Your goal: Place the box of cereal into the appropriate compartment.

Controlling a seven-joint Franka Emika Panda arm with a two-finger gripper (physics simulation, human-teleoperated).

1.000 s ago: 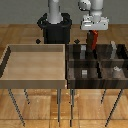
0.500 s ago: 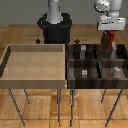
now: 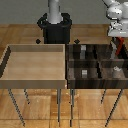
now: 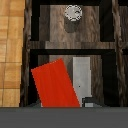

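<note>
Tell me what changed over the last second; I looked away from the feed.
The gripper, holding the cereal box, moved toward the exterior view's right, from the dark compartment tray's middle to its right edge. The light tray and the small items in the compartments stayed put.

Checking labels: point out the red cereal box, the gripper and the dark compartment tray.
red cereal box (image 4: 54, 84), wrist view, middle of its broad red face
gripper (image 3: 119, 41), exterior view, between the fingertips, above the box
dark wooden compartment tray (image 3: 95, 61), exterior view, on a central divider wall
</note>
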